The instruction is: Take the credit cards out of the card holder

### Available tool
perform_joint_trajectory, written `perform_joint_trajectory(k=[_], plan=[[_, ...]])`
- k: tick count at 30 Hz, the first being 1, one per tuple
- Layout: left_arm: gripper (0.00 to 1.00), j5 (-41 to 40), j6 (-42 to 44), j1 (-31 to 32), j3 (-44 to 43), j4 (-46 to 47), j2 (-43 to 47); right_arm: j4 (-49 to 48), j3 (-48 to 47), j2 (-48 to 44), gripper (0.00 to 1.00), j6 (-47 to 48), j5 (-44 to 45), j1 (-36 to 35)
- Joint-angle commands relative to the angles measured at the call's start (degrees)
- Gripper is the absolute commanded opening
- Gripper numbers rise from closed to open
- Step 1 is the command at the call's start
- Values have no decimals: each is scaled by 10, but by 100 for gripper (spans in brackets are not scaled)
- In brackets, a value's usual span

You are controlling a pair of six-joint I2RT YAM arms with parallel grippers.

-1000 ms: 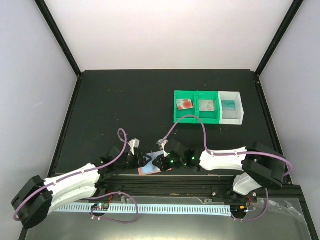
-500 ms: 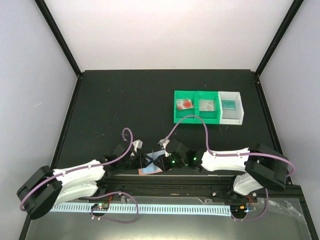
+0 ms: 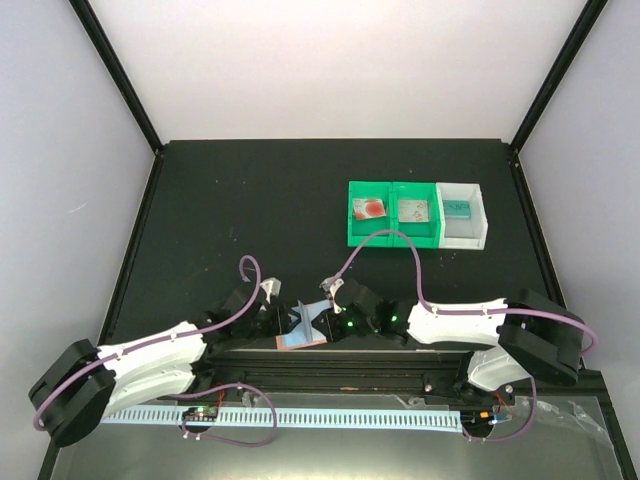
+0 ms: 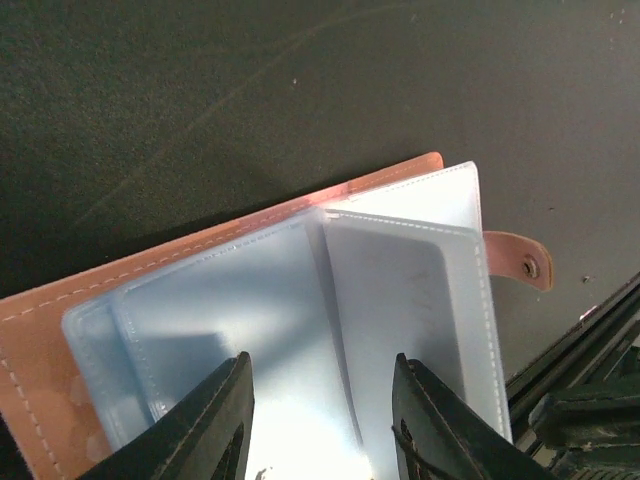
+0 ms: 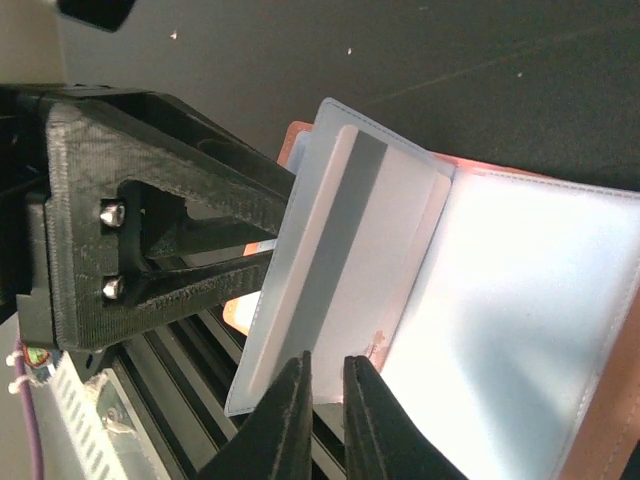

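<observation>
Black matte table (image 3: 250, 220) boxed in by plain white walls (image 3: 330, 60), with dark frame posts (image 3: 115, 75) rising from the far corners. Toward the far right sit two joined green bins (image 3: 393, 240) and a white bin (image 3: 465, 238) touching them; a red-marked card (image 3: 369, 208) lies in the leftmost green one.

At the near edge, about mid-desk, the card holder (image 3: 303, 338) lies open, pink cover down and pale blue pockets up. The left gripper (image 4: 320, 365) has its fingers spread wide over those pockets, gripping nothing. The right gripper (image 5: 325, 362) is nearly closed, at the lower edge of a raised pocket leaf holding a credit card (image 5: 350, 250) with a grey stripe. Whether it actually pinches that leaf, I cannot tell.
</observation>
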State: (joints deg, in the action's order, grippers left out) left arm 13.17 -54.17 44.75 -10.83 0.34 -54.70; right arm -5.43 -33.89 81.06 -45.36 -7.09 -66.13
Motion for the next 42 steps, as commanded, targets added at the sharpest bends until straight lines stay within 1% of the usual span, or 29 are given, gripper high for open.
perform_joint_trajectory(k=[1,5,9,12,20,22,27,29,35,42], plan=[[40,-16,-4,2,-9,-22,23,-7,-2,-4,15,3,5,-2],[40,5,-1,2,-7,-2,31,-32,0,-9,23,7,-18,-3],[40,27,1,2,-10,18,26,-26,-5,5,32,16,-23,-4],[40,30,1,2,-13,18,22,-33,-3,10,33,11,-26,-4],[41,35,3,2,-16,28,9,-20,-15,17,30,13,-17,-4],[41,34,4,2,-16,31,5,-15,-17,23,27,11,-12,-3],[41,33,3,2,-14,35,-9,9,-19,23,14,10,11,-4],[41,34,4,2,-14,37,-15,19,-18,19,11,10,17,-4],[41,32,5,2,-18,30,-26,37,-15,7,11,6,32,-4],[41,28,0,2,-17,11,3,15,-11,14,11,6,13,-4]])
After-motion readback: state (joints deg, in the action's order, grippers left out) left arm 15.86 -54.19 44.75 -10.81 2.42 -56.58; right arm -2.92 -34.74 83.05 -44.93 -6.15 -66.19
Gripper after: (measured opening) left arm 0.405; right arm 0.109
